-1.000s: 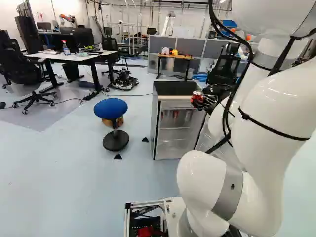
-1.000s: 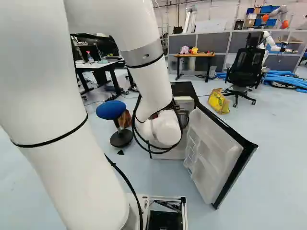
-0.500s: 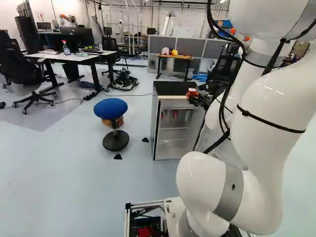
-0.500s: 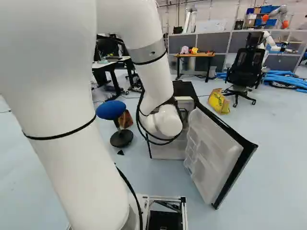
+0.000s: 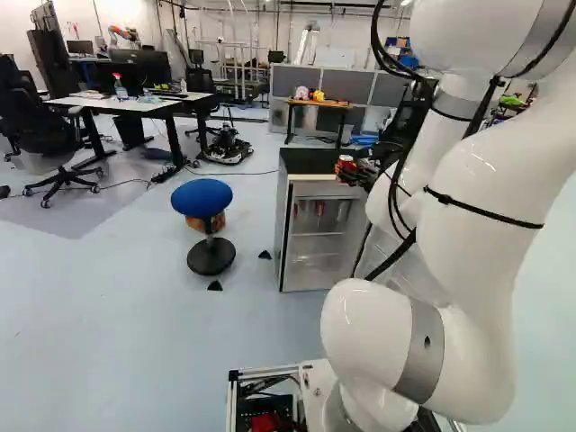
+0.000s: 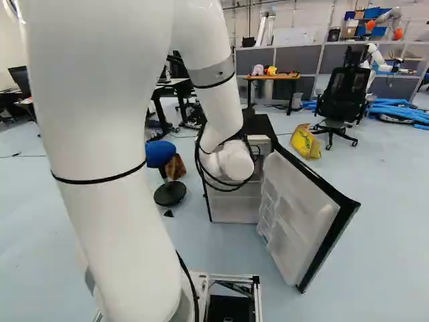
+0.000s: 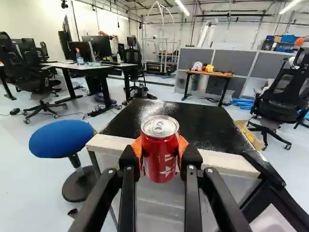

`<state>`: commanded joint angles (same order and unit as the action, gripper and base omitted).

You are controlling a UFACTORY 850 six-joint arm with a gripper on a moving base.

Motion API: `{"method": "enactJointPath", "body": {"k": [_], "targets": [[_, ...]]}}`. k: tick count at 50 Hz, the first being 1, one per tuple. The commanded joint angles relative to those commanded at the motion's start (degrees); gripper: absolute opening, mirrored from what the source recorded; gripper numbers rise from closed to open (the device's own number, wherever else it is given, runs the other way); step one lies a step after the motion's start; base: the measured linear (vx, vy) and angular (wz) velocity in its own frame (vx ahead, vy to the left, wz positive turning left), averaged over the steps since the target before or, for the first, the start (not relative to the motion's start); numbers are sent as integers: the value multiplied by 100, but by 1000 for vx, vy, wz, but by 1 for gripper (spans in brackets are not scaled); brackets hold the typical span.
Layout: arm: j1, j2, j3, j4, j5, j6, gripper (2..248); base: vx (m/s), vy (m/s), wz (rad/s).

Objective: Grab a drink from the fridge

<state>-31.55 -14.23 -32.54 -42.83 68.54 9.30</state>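
A red soda can [image 7: 161, 159] is sitting upright in the gripper [image 5: 351, 169], whose two fingers are clasping it from both sides with their orange pads [image 7: 137, 151]. The can is hovering near the top front edge of the mini fridge [image 7: 193, 121]; whether it is touching that edge, I cannot tell. The fridge door [image 6: 301, 208] is hanging wide open, showing its inner shelves. A blue-topped stool [image 7: 63, 137] is standing beside the fridge. Beyond the door, a yellow bag [image 6: 305, 142] is lying near a black office chair [image 6: 343, 94].
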Motion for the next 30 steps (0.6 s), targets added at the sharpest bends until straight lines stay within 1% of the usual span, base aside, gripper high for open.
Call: {"method": "enactJointPath", "body": {"k": [16,30], "targets": [[290,-259,-313,404,-8,0,93,0,0,0],[539,-481,-586,862,-86,0,93,0,0,0]]}}
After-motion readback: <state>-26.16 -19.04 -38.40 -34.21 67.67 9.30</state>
